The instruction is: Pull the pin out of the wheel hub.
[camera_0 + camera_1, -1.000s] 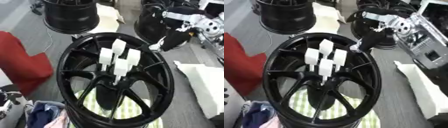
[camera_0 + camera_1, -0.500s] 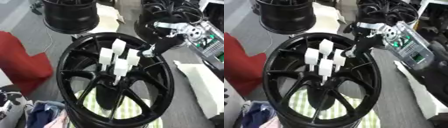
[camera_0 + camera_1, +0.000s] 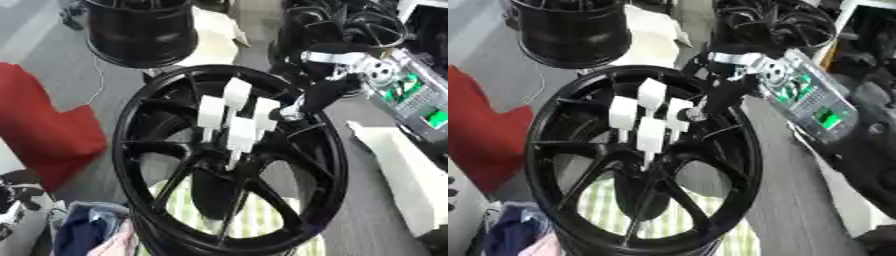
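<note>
Pins, four white blocky ones, stand in a cluster at the centre of the hub, the black spoked wheel lying nearest me over a green striped cloth. At its near-left rim sits a heap of blue and pink cloth, and something red lies off its left side.

From the hub's far-right rim the right hand reaches in, dark fingertips right beside the rightmost pin, at or near touching. Whether the fingers have closed on it I cannot tell; they blur into the black spokes. The left hand is nowhere in sight.

To do this step well, I'd say the fingers should pinch that one pin alone, low on its white block, then draw straight along its stem, not sideways, so the three neighbours are not knocked and the stem does not bind in its hole.

Beyond the hub I count two more black wheels: one far left, one far right.
</note>
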